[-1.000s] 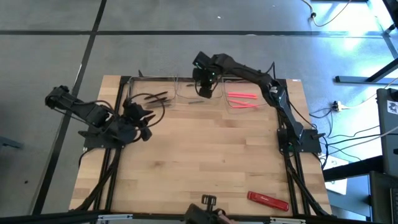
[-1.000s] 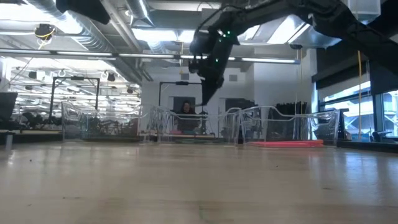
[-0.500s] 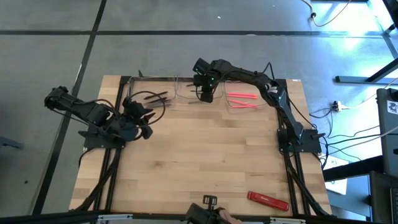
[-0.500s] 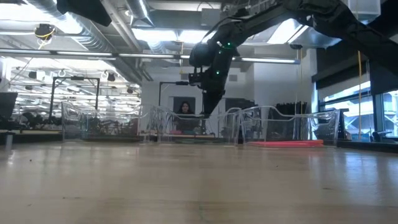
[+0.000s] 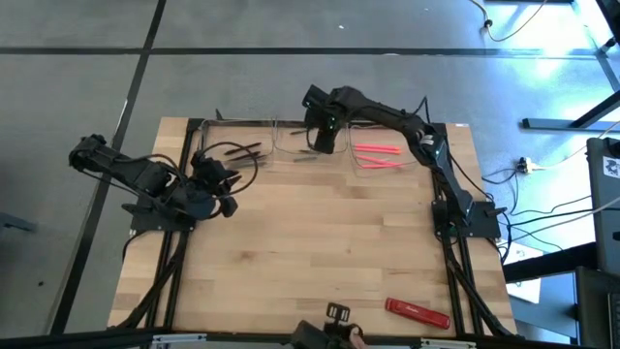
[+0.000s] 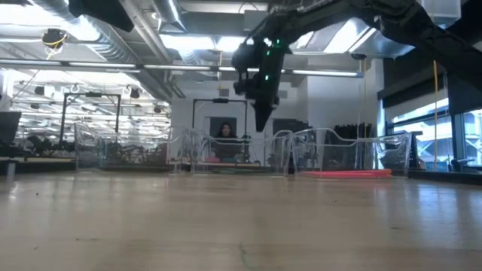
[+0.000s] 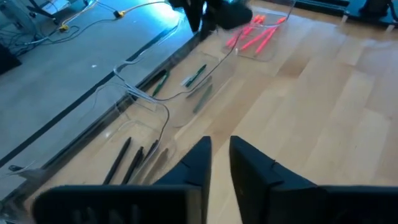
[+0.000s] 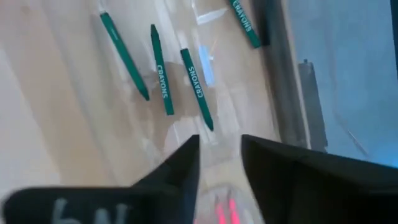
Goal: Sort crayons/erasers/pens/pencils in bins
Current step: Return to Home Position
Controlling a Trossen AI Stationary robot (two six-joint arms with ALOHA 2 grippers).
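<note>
Three clear bins stand in a row at the table's far edge. The left bin (image 5: 208, 145) holds black pens (image 5: 237, 152), the middle bin (image 5: 289, 143) holds several green crayons (image 8: 163, 71), and the right bin (image 5: 387, 170) holds pink sticks (image 5: 378, 155). My right gripper (image 8: 221, 146) hangs over the middle bin, pointing down. It is open, with nothing between its fingers, and the crayons lie flat on the bin's floor below it. My left gripper (image 5: 225, 191) waits near the table's left side, short of the left bin. Its fingers (image 7: 221, 146) stand a narrow gap apart, with nothing between them.
A flat red bar with white marks (image 5: 418, 312) lies near the front right corner. Black frame rails (image 5: 184, 165) run along the table's sides and far edge. Bare wood (image 5: 320, 242) fills the table's middle. A person (image 6: 224, 134) sits in the room behind the bins.
My right gripper has dipped toward the middle bin, then risen again and shifted slightly toward the table's right edge, still above that bin.
</note>
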